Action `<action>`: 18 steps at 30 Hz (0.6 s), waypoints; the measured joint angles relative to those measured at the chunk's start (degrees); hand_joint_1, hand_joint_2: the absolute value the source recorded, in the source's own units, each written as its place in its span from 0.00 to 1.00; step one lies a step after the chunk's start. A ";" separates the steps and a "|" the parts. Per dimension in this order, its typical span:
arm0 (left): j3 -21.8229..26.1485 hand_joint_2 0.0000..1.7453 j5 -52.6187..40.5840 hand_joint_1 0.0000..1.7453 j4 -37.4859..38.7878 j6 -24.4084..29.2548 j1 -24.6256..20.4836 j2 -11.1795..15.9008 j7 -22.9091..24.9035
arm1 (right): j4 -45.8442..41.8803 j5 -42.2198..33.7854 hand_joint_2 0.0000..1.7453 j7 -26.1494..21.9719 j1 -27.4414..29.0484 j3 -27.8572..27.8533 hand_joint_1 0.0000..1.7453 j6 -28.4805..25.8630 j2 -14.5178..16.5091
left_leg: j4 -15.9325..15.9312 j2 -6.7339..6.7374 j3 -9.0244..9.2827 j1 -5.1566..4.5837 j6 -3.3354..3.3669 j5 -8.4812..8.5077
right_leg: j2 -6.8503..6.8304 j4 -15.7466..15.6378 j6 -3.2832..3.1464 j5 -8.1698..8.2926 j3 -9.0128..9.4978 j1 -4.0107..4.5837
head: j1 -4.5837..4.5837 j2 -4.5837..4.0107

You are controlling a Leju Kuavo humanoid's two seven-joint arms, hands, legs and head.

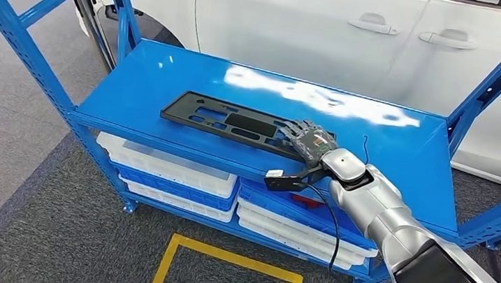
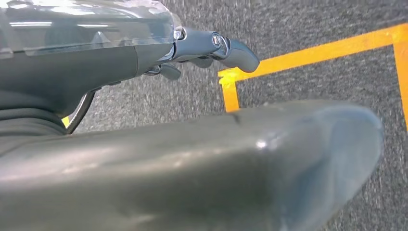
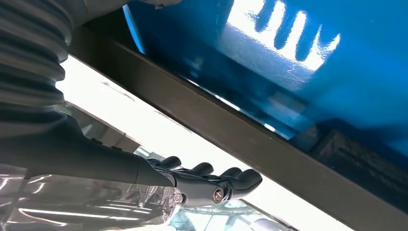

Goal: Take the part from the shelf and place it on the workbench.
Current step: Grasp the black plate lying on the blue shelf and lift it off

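The part point(image 1: 228, 122), a long flat black panel with several cut-out openings, is raised at its right end off the blue top shelf point(image 1: 400, 157), running along its front half and slightly angled to the edge. The right hand point(image 1: 309, 142) rests over the part's right end with its fingers laid on top of the panel and the thumb reaching under the panel's edge; whether it actually clamps the part is hard to tell from the head view, and the right wrist view is too close to settle it. The left hand point(image 2: 211, 48) hangs above the grey carpet point(image 2: 308, 24) near an orange floor line point(image 2: 312, 50), fingers loosely apart and holding nothing. White and blue trays point(image 1: 174, 175) sit stacked on the lower shelf, and a white car point(image 1: 329, 30) stands behind the rack.
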 joint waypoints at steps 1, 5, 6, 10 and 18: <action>-0.01 0.00 -0.02 0.00 0.00 -0.01 -0.05 -0.02 0.01 | 0.08 0.02 1.00 0.07 -0.05 -0.04 0.55 0.11 -0.03 | -2.63 -0.17 1.18 -0.01 0.40 0.93 | 0.12 0.09 0.35 -0.06 0.05 0.07 | 0.00 0.00; -0.18 0.00 -0.14 0.00 0.00 -0.02 -0.16 -0.09 0.02 | 0.63 0.13 1.00 0.32 0.00 -0.20 0.88 0.38 -0.07 | -3.96 -0.30 1.55 -0.34 2.48 1.71 | 0.41 0.18 1.81 -0.20 -0.08 0.01 | 0.01 0.00; -0.25 0.00 -0.19 0.00 0.00 -0.02 -0.25 -0.10 0.02 | 0.81 0.13 1.00 0.42 0.04 -0.29 0.92 0.37 0.03 | -4.08 -0.31 1.56 -0.28 2.90 1.94 | 0.65 1.27 2.04 -1.03 -0.61 -0.13 | 0.01 0.00; -0.45 0.00 -0.26 0.00 0.00 -0.02 -0.67 -0.13 0.08 | 1.65 0.13 1.00 0.74 0.31 -0.65 1.00 0.18 0.78 | -4.18 -0.39 1.33 -0.31 3.58 2.28 | 1.93 15.26 2.22 -7.65 -6.86 -0.37 | 0.01 0.00; -0.84 0.00 -0.25 0.00 0.02 -0.02 -0.66 -0.43 0.28 | 2.32 0.74 1.00 0.94 0.12 -1.30 1.00 -0.43 2.62 | -3.78 -0.45 1.08 -1.08 2.78 1.98 | 0.42 0.86 0.24 -0.13 -0.76 0.81 | 0.01 0.00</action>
